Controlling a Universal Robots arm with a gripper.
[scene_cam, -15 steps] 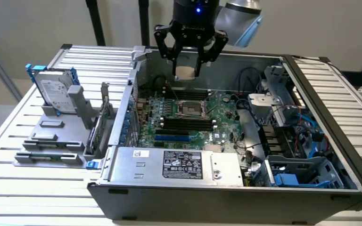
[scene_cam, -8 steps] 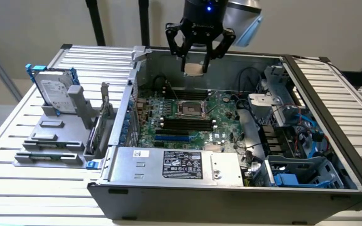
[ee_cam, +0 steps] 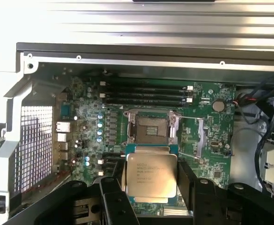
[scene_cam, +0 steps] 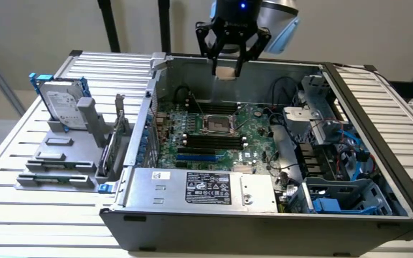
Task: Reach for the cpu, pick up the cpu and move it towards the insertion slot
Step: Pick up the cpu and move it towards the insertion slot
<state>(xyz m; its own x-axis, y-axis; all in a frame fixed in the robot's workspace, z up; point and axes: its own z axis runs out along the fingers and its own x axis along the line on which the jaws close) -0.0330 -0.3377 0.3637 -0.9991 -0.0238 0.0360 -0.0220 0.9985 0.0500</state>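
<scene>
My gripper hangs high over the back of the open computer case, its black fingers closed on the cpu. In the wrist view the cpu is a flat square chip with a silver-grey top and a blue-green rim, clamped between the two black fingers. The insertion slot is a square socket with a shiny metal frame and dark centre on the green circuit board, well below the gripper. In the wrist view the insertion slot lies just beyond the held chip.
Long black memory slots flank the socket. A silver power supply fills the case front. Cables and drive bays crowd the exterior view's right. A hard drive with blue rails stands in a grey rack outside the case.
</scene>
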